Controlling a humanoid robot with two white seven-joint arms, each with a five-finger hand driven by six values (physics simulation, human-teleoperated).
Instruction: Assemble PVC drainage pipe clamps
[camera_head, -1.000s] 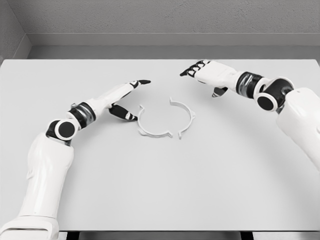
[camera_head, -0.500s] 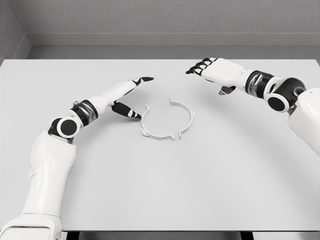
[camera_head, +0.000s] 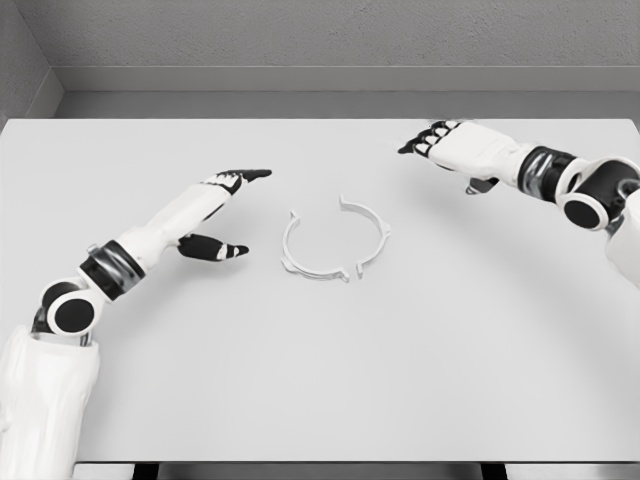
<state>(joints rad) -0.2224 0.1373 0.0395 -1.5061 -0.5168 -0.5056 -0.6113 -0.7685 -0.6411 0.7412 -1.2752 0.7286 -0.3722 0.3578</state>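
clamp halves (camera_head: 335, 243) nearly joined, both hands (camera_head: 205, 210) apart, empty

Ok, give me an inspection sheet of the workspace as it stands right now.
Surface: white table, flat.
Job's things: two white clamp halves lying as a ring, gaps at the upper left and lower right.
Clutter: nothing seen.
Hands: left hand open, left of the ring, apart from it; right hand open, to the ring's upper right, apart from it.
Cables: nothing seen.
Surroundings: grey wall behind the table.
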